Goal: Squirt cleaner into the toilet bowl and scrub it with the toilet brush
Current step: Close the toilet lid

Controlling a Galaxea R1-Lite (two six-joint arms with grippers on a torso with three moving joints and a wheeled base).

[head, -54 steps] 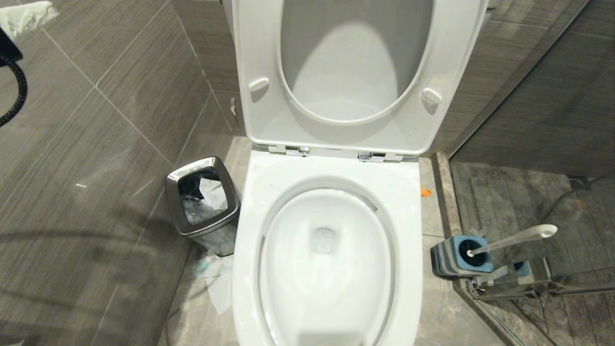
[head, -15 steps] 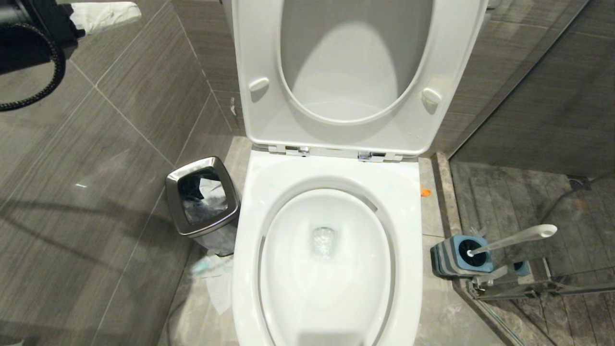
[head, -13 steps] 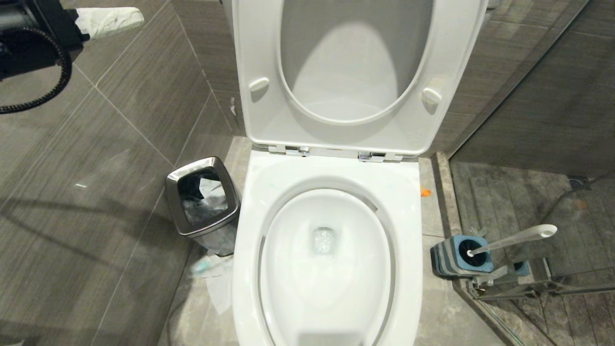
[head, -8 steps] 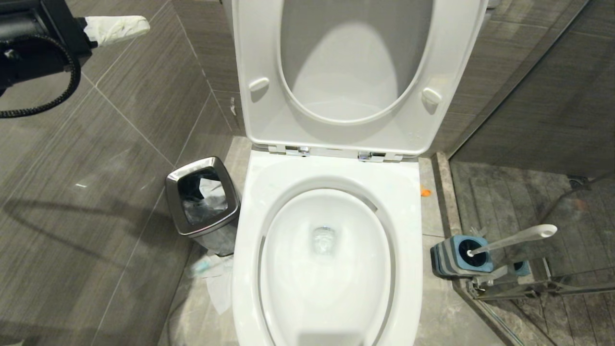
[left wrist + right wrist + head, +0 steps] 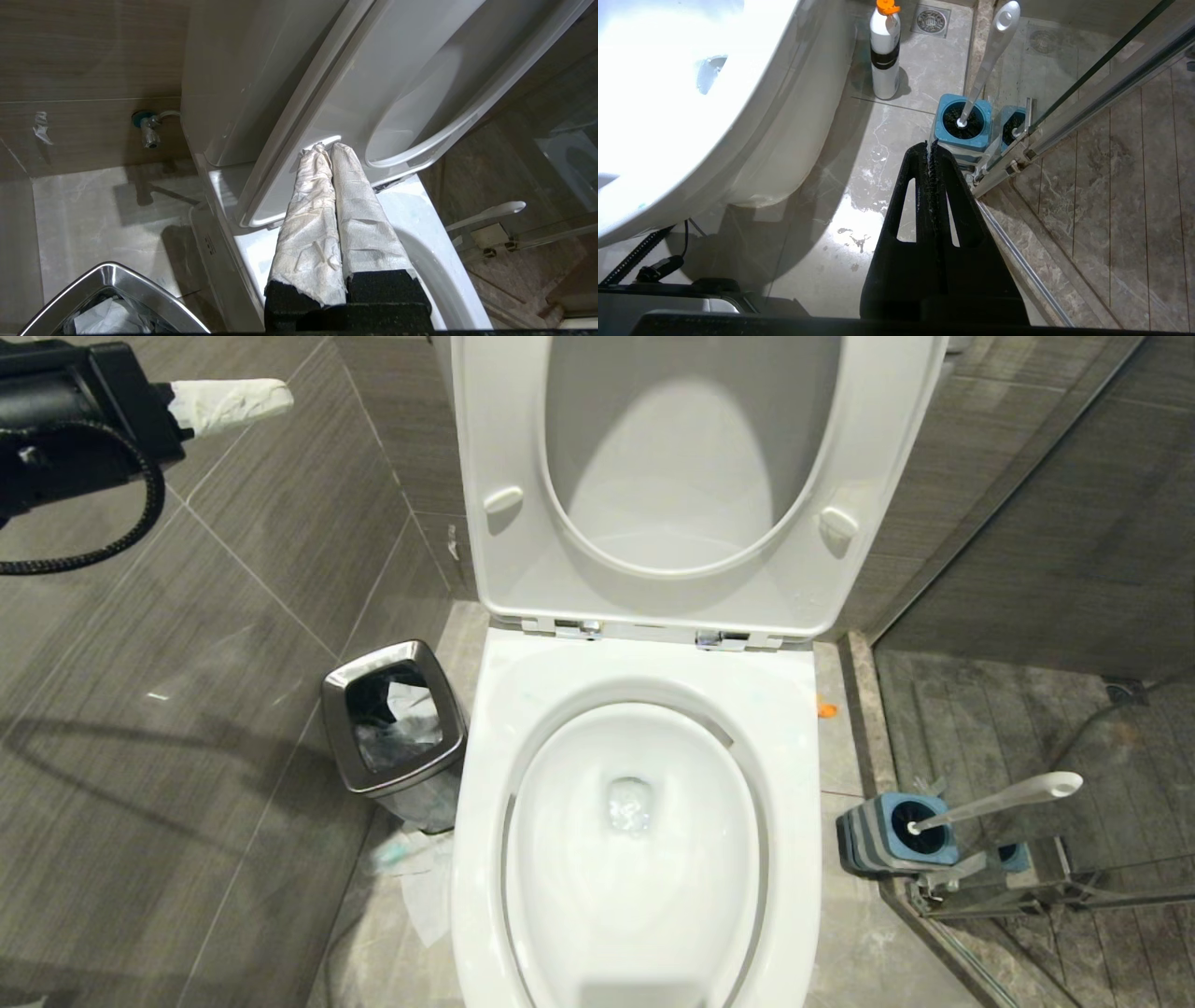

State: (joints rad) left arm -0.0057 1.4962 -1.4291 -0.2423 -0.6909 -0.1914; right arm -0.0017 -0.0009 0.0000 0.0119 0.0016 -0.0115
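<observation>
Left pincer (image 5: 266, 394) is up in the air at the far left, fingers pressed together, wrapped in white paper and holding nothing, level with the raised toilet lid (image 5: 878, 476). Toilet bowl (image 5: 523, 709) sits open on the floor, seat up. Toilet brush (image 5: 999, 800) stands in its grey-and-blue holder (image 5: 864, 840) on the floor right of the bowl, by the glass shower door. Right pincer (image 5: 930, 151) is held up and back from that holder, closed tight and empty. Steel bin (image 5: 341, 705) is left of the bowl, and a white cleaner bottle (image 5: 885, 51) with an orange cap stands beside the bowl's base.

No legible text, label, brand or number on anything.
</observation>
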